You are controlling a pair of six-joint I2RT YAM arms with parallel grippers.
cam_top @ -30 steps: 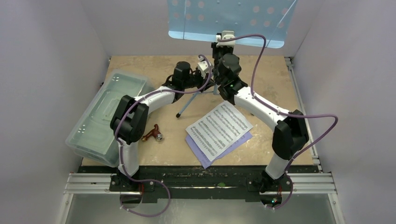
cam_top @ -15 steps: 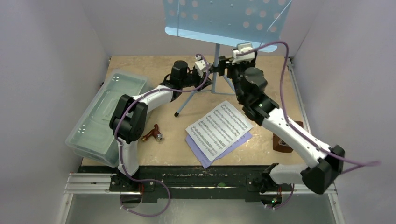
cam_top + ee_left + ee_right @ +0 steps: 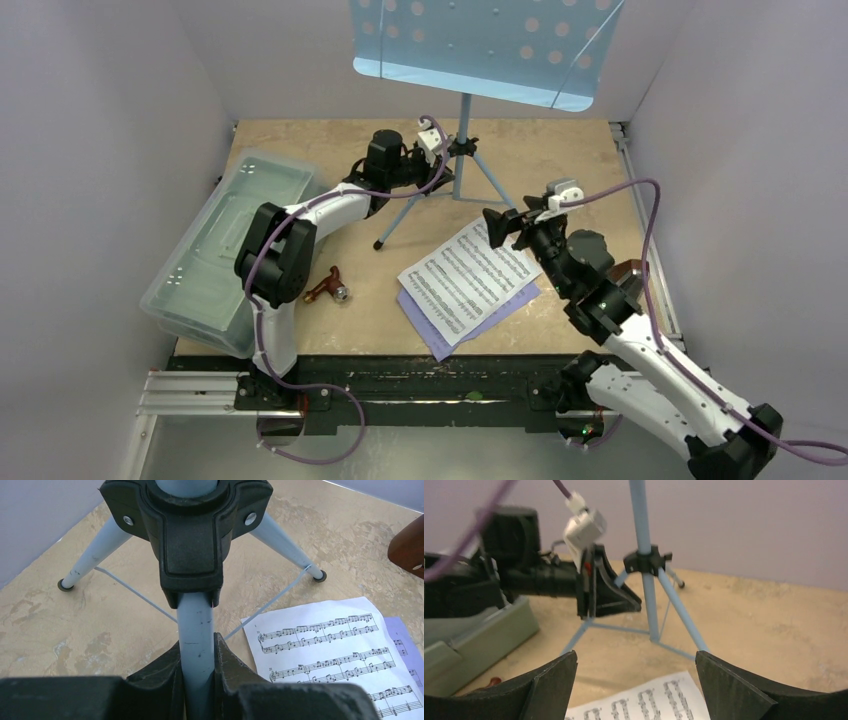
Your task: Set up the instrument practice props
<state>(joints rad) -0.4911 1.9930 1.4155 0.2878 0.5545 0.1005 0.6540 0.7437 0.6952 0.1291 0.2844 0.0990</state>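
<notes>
While your left gripper (image 3: 197,652) is clamped on one leg of the light-blue music stand (image 3: 463,120), just below the black hub (image 3: 190,535) where the three legs meet, the stand is upright at the far middle of the desk (image 3: 580,160). Its perforated panel is raised high against the back wall. In the left wrist view the two black fingers press the pale tube from either side, and the other two legs splay away to their feet on the desk.

Your right gripper (image 3: 512,220) hangs with its jaws wide apart and nothing between them. It is over the far corner of the white sheet-music page (image 3: 465,275) and faces the stand's pole. That page lies flat at the near middle of the desk, in front of the stand. A lilac page (image 3: 512,303) is under it, and its edges show along the near and right sides.

Only part of the brown metronome (image 3: 630,272) shows behind your right arm, near the desk's right edge; you cannot tell from these views whether its cover is on.

At the left edge lies a large clear plastic box (image 3: 225,250) with its lid on, and a small brown-and-metal piece (image 3: 328,288) rests on the desk just beside it.
</notes>
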